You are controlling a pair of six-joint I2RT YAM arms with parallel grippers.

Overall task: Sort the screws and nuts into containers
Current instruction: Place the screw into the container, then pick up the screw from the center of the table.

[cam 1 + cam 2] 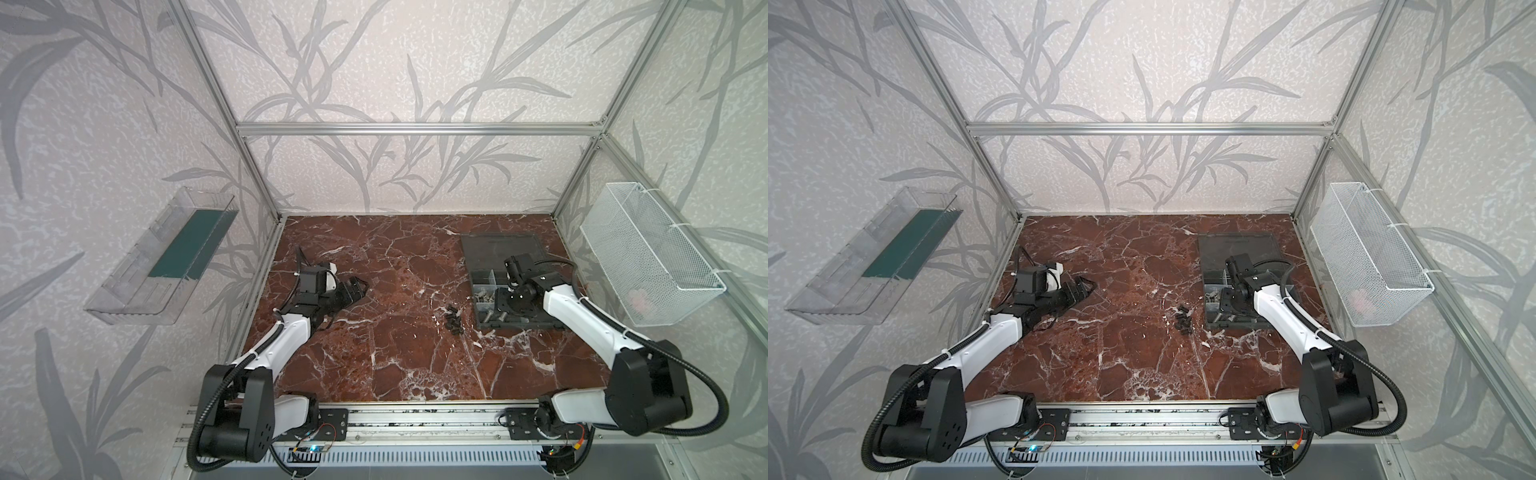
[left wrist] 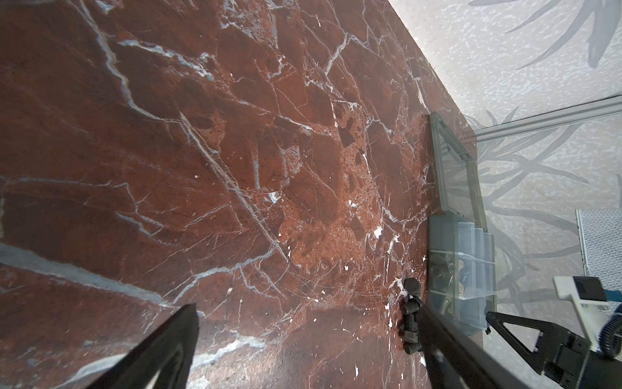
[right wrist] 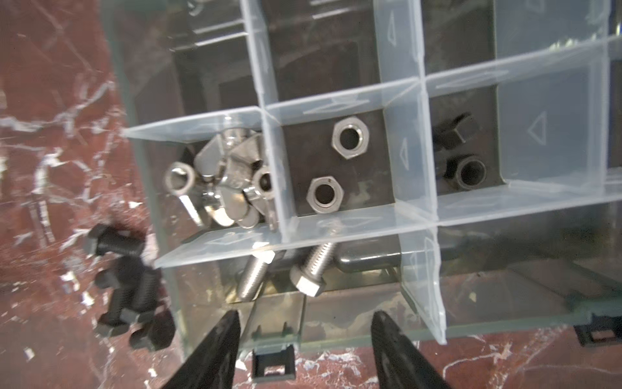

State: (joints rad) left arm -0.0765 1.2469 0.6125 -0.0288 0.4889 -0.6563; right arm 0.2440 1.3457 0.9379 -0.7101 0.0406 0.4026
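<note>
Right wrist view showed my right pincer [image 3: 307, 315] poised over the near wall of the box [image 3: 336, 323], fingers well apart and nothing between them, so it was empty-handed. Just ahead of its tips lay two silver bolts [image 3: 308, 272], side by side in one compartment, which I took as the reason for hanging there: that cell is where silver bolts belong. One cell further ahead sat two silver nuts [image 3: 350, 138], flat on the floor and apart from each other. Next to them, toward my left arm, wing-shaped silver pieces [image 3: 229, 182] were heaped together. On the opposite side black bolts [image 3: 469, 171] had a cell of their own, so each kind was kept by itself behind the pale dividers. Black bolts [image 3: 131, 293] lay bunched on the table [image 3: 50, 151], just outside the box wall on the left-arm side of the pincer, and two others were already in a cell, so I judged those on the table the unsorted remainder and the likely next pick. Beyond the pincer, in a top view, the lid [image 1: 498, 249] lay flat open, leaving every cell reachable from above. My left pincer [image 2: 307, 303] lay low near the table, well apart from the box, fingers spread wide around nothing. I judged it parked there to keep clear of the working arm.
</note>
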